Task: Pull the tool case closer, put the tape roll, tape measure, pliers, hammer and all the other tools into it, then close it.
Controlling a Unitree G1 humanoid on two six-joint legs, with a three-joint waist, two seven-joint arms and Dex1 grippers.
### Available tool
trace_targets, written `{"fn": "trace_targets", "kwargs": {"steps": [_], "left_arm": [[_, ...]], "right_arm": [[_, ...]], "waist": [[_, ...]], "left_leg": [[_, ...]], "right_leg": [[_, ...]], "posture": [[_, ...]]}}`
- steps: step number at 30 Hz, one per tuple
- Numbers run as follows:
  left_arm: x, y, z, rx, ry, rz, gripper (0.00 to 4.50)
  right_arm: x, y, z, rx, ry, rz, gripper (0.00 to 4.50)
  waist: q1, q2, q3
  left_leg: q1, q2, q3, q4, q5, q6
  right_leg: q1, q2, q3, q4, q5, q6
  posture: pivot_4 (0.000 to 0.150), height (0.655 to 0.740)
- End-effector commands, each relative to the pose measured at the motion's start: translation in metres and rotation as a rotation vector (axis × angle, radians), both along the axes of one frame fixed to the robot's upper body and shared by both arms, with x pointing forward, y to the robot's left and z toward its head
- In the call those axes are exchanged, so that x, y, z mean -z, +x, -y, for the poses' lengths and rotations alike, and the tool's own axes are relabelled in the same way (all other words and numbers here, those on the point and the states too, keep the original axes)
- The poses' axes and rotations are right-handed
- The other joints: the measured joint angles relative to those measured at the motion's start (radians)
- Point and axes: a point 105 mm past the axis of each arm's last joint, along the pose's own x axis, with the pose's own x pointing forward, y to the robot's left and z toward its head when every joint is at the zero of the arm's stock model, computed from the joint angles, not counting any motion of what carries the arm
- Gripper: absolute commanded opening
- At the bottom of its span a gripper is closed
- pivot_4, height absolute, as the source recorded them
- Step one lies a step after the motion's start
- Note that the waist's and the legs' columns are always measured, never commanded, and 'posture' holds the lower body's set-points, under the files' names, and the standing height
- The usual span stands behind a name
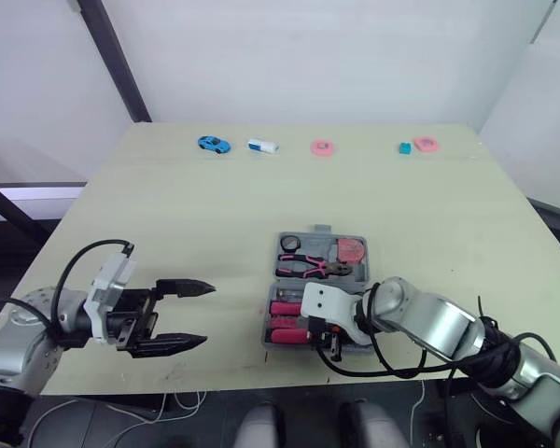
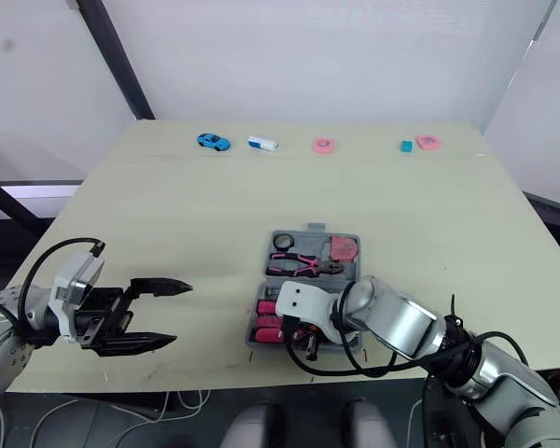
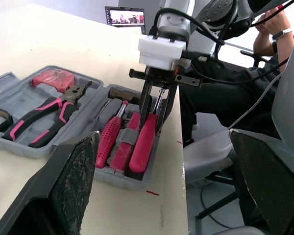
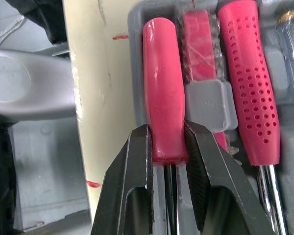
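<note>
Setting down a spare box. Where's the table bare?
Bare: beige tabletop between the open grey plastic tool case and the far blue toy car; also between case and left pincer. Crowded: case front, where right pincer clamps a red-handled tool.

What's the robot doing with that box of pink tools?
The right end effector is down in the open case, shut on a red-handled tool lying in the near half. The pliers, tape roll and tape measure lie in the far half. The left end effector hangs open over the table beside the case, holding nothing.
</note>
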Motion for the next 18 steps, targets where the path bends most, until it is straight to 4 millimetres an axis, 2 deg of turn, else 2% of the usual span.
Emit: {"fn": "trace_targets", "kwargs": {"steps": [1,5,6,8,12,18], "left_arm": [[-0.005,-0.006,0.001,0.069,0.019,0.033,4.50],[-0.004,-0.007,0.002,0.077,0.029,0.048,4.50],[-0.002,-0.007,0.003,0.083,0.037,0.054,4.50],[0.000,-0.009,0.004,0.094,0.050,0.065,4.50],[0.002,-0.009,0.005,0.101,0.053,0.078,4.50],[0.003,-0.004,0.006,0.083,0.021,0.088,4.50]], "right_arm": [[0.000,0.002,-0.012,-0.032,0.011,0.020,0.36],[0.005,0.004,-0.015,-0.021,0.024,0.010,0.36],[0.006,0.002,-0.016,-0.028,0.034,-0.008,1.16],[0.005,-0.001,-0.017,-0.036,0.057,-0.023,1.60],[-0.003,0.000,-0.017,-0.027,0.113,0.007,3.52],[-0.031,0.005,-0.003,-0.016,0.384,0.071,3.52]], "waist": [[-0.002,0.000,0.000],[-0.003,-0.002,-0.001],[-0.004,-0.002,-0.001],[-0.005,-0.002,-0.001],[-0.003,-0.002,-0.001],[0.004,-0.002,-0.001]], "left_leg": [[0.000,0.000,0.000,0.000,0.000,0.000],[0.001,0.000,0.000,0.000,0.000,0.000],[0.002,0.000,0.000,0.000,0.000,0.000],[0.003,0.000,0.000,0.000,0.000,0.000],[0.004,0.000,0.000,0.001,0.000,0.000],[0.002,0.000,0.000,0.006,0.000,0.000]], "right_leg": [[0.000,0.000,0.000,0.000,0.000,0.000],[0.000,0.001,0.000,0.002,0.000,0.000],[0.001,0.001,0.000,0.002,0.000,0.000],[0.001,0.001,0.000,0.003,0.000,0.000],[0.003,0.001,0.000,0.004,0.000,0.000],[0.003,0.000,0.000,0.005,0.000,0.000]], "posture": [[0.150,0.7400],[0.150,0.7400],[0.150,0.7400],[0.150,0.7400],[0.150,0.7400],[0.150,0.7400]]}}
